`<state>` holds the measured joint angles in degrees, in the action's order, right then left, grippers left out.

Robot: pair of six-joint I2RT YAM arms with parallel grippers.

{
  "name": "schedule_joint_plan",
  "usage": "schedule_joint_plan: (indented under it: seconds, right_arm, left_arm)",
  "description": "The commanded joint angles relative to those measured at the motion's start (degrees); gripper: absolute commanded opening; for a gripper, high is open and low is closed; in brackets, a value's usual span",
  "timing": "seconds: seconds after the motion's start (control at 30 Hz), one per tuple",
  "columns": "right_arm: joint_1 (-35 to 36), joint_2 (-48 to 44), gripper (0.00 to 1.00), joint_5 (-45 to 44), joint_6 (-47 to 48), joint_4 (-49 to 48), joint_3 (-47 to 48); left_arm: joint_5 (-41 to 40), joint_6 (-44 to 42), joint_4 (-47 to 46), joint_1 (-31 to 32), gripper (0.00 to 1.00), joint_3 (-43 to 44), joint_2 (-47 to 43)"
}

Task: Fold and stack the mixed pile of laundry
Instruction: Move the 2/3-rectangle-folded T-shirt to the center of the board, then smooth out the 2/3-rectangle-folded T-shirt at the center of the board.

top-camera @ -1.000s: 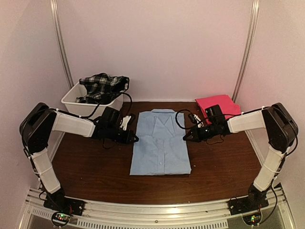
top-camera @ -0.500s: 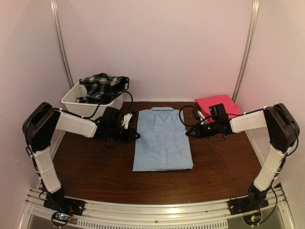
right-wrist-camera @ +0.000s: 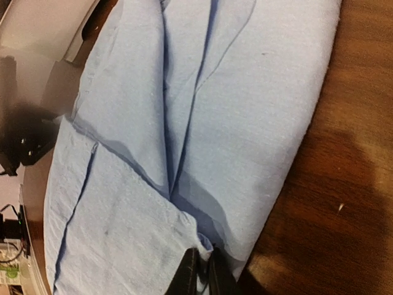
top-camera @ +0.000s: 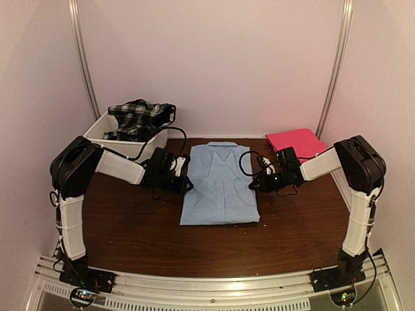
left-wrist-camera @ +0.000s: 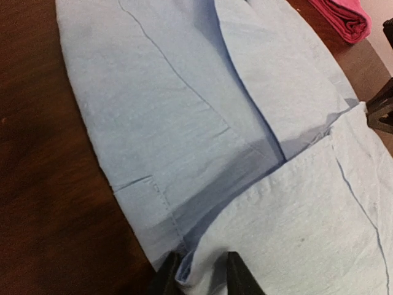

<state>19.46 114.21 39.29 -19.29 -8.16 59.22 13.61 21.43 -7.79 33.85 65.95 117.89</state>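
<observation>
A light blue collared shirt (top-camera: 220,184) lies flat mid-table, collar toward the back. My left gripper (top-camera: 187,186) is opening at its left edge, and my right gripper (top-camera: 251,186) is opening at its right edge. In the left wrist view the fingers (left-wrist-camera: 236,278) straddle a bunched fold of the shirt (left-wrist-camera: 184,92). In the right wrist view the gripper (right-wrist-camera: 199,276) is at the edge of an upper layer of the shirt (right-wrist-camera: 245,92). A folded pink-red cloth (top-camera: 295,140) lies at the back right. A black-and-white plaid garment (top-camera: 139,116) sits in the tub.
The white plastic tub (top-camera: 97,133) stands at the back left, close behind my left arm. The pink-red cloth (left-wrist-camera: 344,15) shows at the top right of the left wrist view. Brown wooden tabletop (top-camera: 214,249) surrounds the shirt. Walls close in on both sides.
The shirt has slid toward the back and looks shorter at its near end. Both arms' elbows have swung inward while the grippers stayed at the shirt's edges.
</observation>
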Motion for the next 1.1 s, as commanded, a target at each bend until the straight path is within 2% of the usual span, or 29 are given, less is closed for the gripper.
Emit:
schedule_joint_plan:
  seconds: [0.0, 0.07, 0.13, 0.17, 0.23, 0.33, 0.43, 0.47, 0.5, 0.57, 0.63, 0.77, 0.87, 1.07]
  right_arm:
    - [-0.4, -3.4, 0.29, -2.5, 1.7, 2.5, 3.1]
    - [-0.5, -8.2, 0.5, -4.0, 2.2, 3.7, 2.3]
    - [-0.6, -13.5, 0.72, -5.6, 3.4, 6.1, 1.9]
    - [-0.7, -16.3, 0.81, -6.3, 4.1, 7.1, 1.6]
    - [-0.9, -21.9, 0.97, -7.1, 5.5, 8.8, 0.9]
    - [-1.6, -28.2, 1.0, -7.1, 5.4, 8.7, 0.3]
    - [-2.7, -30.3, 1.0, -9.2, 1.1, 9.2, 1.4]
    - [-3.1, -30.0, 1.0, -7.3, 0.1, 9.4, 1.9]
    - [-3.5, -29.4, 1.0, -3.3, -0.5, 8.9, 2.1]
    - [-3.3, -27.6, 1.0, 8.2, -3.2, 5.7, 1.3]
    - [-0.4, -26.5, 1.0, 14.6, -8.9, 0.5, -1.3]
    - [6.7, -29.1, 1.0, 13.7, -14.7, -6.2, -9.4]
    - [7.1, -32.2, 1.0, 13.1, -19.0, -12.2, -16.1]
    - [6.7, -36.9, 1.0, 10.3, -17.5, -8.3, -19.9]
  left_arm:
    - [-5.4, -1.0, 1.9, -0.4, 0.43, 1.5, -2.7]
    - [-7.3, -1.7, 1.7, -0.4, 0.64, -0.1, -7.3]
    - [-8.9, -3.1, 1.4, -0.4, 0.93, -2.3, -12.9]
    - [-9.4, -4.1, 0.9, -0.3, 0.97, -3.9, -16.3]
    - [-9.9, -5.7, -0.1, -0.2, 0.98, -7.1, -22.8]
    - [-11.0, -5.7, -1.2, -0.2, 0.98, -9.9, -30.6]
    - [-16.4, -2.2, 1.2, -0.3, 0.98, -9.3, -33.3]
    - [-17.3, -0.8, 4.0, -0.3, 0.98, -8.0, -33.2]
    - [-14.9, -1.5, 5.5, -0.3, 0.98, -6.8, -32.6]
    - [-3.2, -4.7, 6.2, -0.1, 0.98, -4.8, -30.2]
    - [6.5, -3.2, 6.1, 1.3, 0.97, -3.3, -27.0]
    - [16.7, 0.6, 1.5, 6.3, 0.98, -2.4, -20.0]
    - [22.3, 4.2, -1.7, 9.3, 0.98, 0.0, -13.6]
    - [26.2, 10.5, -8.6, 12.9, 0.98, 4.7, -1.9]
